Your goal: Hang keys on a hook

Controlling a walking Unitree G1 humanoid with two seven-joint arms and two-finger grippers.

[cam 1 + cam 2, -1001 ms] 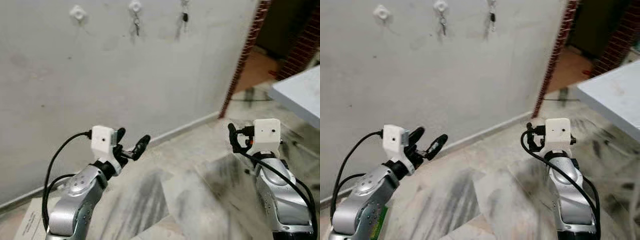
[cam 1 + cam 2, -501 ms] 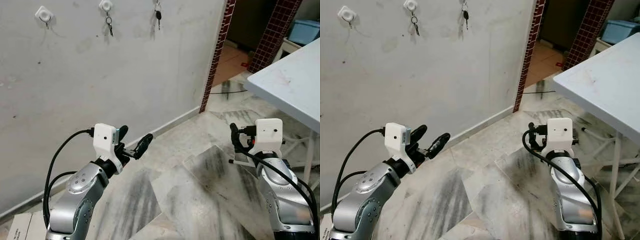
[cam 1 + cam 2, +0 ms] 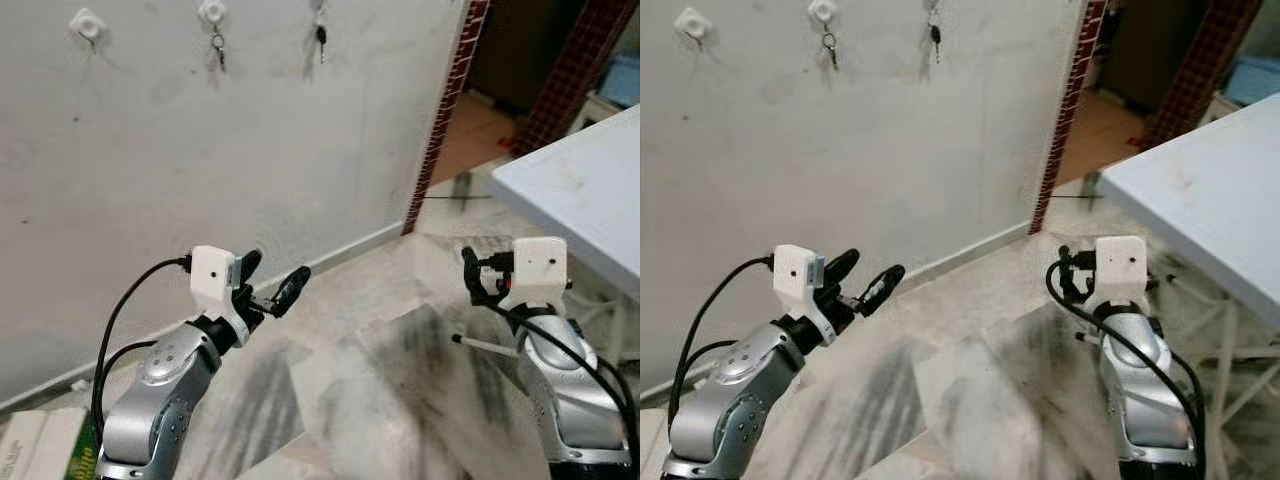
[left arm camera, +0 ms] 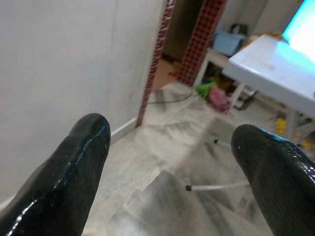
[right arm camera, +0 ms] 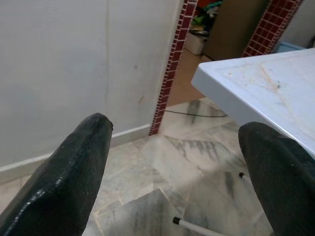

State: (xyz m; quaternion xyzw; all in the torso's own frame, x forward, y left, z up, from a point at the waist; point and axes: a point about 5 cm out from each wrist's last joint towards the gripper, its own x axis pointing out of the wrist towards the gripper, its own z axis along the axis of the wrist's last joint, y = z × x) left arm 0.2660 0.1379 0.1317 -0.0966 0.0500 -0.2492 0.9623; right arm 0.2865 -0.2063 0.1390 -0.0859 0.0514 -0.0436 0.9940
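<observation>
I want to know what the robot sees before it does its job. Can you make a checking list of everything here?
Surface: marble floor, grey streaked tiles.
Job's things: three white hooks on the wall; left hook bare, middle hook holds keys, third holds a dark key.
Clutter: box by the skirting.
Grippers: left gripper and right gripper raised, jaws open, holding nothing.
Cables: black cables along both arms; thin cord by the doorway.
Surroundings: red brick pillar, white table.
</observation>
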